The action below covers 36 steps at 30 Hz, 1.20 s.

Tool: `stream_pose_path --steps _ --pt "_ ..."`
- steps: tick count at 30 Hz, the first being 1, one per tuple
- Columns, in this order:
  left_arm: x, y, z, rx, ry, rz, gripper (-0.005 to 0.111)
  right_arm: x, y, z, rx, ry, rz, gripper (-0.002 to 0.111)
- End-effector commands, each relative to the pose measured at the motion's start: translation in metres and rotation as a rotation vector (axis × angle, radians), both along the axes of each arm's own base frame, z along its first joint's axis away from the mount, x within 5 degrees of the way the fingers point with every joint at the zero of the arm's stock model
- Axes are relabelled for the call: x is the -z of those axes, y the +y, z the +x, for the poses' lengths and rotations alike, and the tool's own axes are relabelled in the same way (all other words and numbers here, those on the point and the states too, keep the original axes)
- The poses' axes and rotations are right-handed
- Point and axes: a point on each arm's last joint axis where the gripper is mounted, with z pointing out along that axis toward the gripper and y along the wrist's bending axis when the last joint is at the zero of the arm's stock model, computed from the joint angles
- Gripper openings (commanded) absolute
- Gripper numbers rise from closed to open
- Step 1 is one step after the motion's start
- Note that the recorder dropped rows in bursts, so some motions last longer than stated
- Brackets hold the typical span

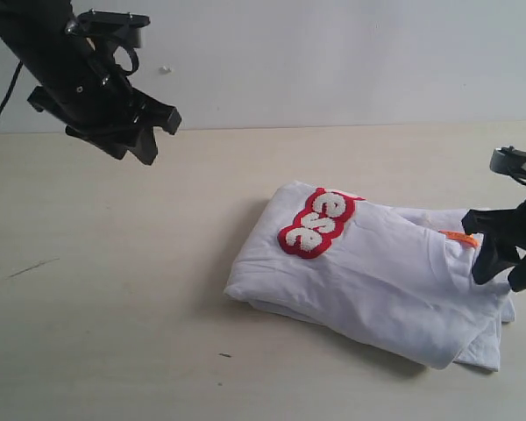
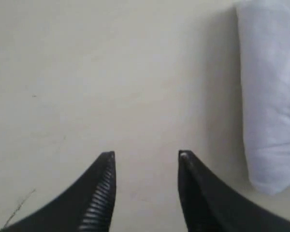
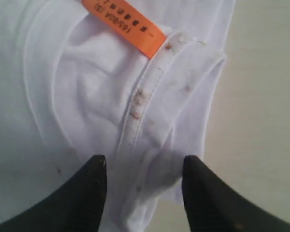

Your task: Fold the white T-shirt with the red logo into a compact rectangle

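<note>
White T-shirt (image 1: pixel 377 281) lay part-folded on worktop (image 1: pixel 114 307), red logo (image 1: pixel 316 224) uppermost. Right hand (image 3: pixel 144 159), jaws apart, poised at shirt's collar (image 3: pixel 145 96) beside orange tag (image 3: pixel 123 24), probably to pinch that edge. Left hand (image 2: pixel 146 154) hung open, empty, well away from shirt.

red logo (image 1: pixel 318 224) partly folded under, orange tag (image 3: pixel 123 23) print seemingly blurred

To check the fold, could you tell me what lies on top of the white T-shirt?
The red logo and an orange tag lie on the white T-shirt; the logo's remainder is hidden past the fold.
</note>
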Motion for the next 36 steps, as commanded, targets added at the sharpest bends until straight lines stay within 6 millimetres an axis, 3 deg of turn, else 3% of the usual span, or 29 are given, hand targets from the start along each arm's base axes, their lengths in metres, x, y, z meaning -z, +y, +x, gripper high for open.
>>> stream_pose_path --steps 1,11,17,18,27,30,33,36 --pt "0.004 0.002 -0.004 0.009 -0.008 -0.024 0.042 0.011 -0.005 0.007 0.001 -0.047 -0.022 0.049" --pt "0.016 -0.001 -0.008 0.025 0.008 -0.073 0.042 0.019 0.0 0.018 0.001 -0.137 0.046 0.045" --pt "0.018 -0.001 -0.01 0.025 0.02 -0.069 0.042 0.017 0.004 0.028 -0.092 -0.209 0.093 0.001" --pt "0.018 -0.001 -0.01 0.025 0.02 -0.069 0.042 0.011 0.004 0.033 -0.113 -0.225 0.099 0.0" --pt "0.017 -0.002 -0.006 0.02 -0.026 -0.085 0.042 -0.07 -0.002 0.057 -0.255 -0.509 -0.026 0.0" --pt "0.016 -0.002 -0.005 0.021 -0.033 -0.086 0.042 -0.076 -0.009 0.062 -0.223 -0.581 -0.116 0.0" --pt "0.016 -0.002 -0.005 0.022 -0.03 -0.085 0.042 -0.067 -0.013 0.066 -0.219 -0.575 -0.147 0.004" --pt "0.017 -0.002 -0.006 0.023 -0.021 -0.082 0.042 -0.052 -0.014 0.069 -0.218 -0.539 -0.137 0.023"
